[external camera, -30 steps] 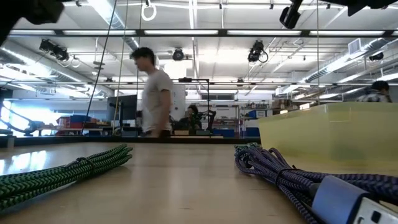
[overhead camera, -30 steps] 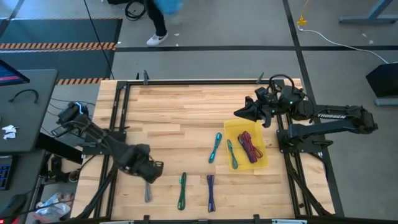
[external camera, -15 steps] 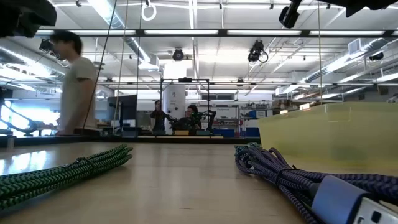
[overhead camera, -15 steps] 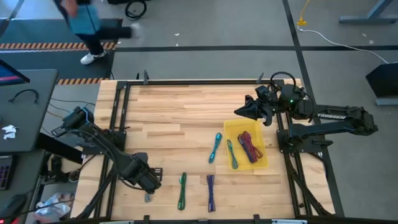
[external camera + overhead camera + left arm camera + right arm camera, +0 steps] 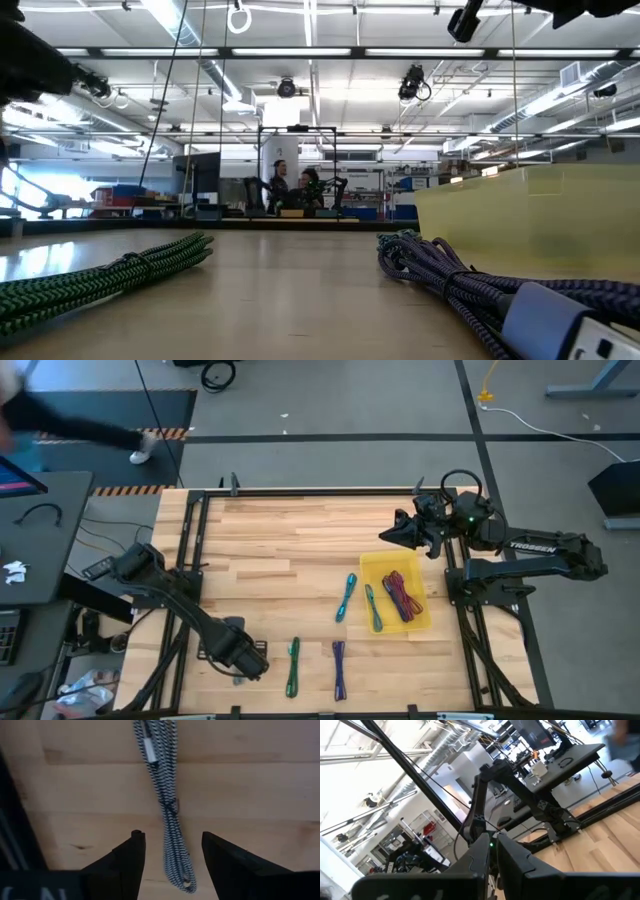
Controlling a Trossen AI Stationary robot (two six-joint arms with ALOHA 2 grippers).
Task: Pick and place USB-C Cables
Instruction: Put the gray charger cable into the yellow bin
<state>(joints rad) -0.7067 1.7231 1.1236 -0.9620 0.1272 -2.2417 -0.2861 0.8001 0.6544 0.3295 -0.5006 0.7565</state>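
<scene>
My left gripper hangs low over the table's near-left part, open and pointing down. In the left wrist view its fingers stand on either side of a grey braided USB-C cable bundle that lies flat on the wood, and they touch nothing. A green cable, a purple one and a teal one also lie on the table. A yellow tray holds a maroon bundle and a green one. My right gripper waits, shut, above the table beyond the tray.
In the low view the green cable and the purple cable lie close to the camera, with the yellow tray's wall behind. Bare wood spans the table's far and middle parts. Black frame rails run along the table's left and right edges.
My left gripper has travelled toward the table's near edge, ending over the grey cable. A person beyond the table's far edge has walked off to the left. My right arm has kept still.
</scene>
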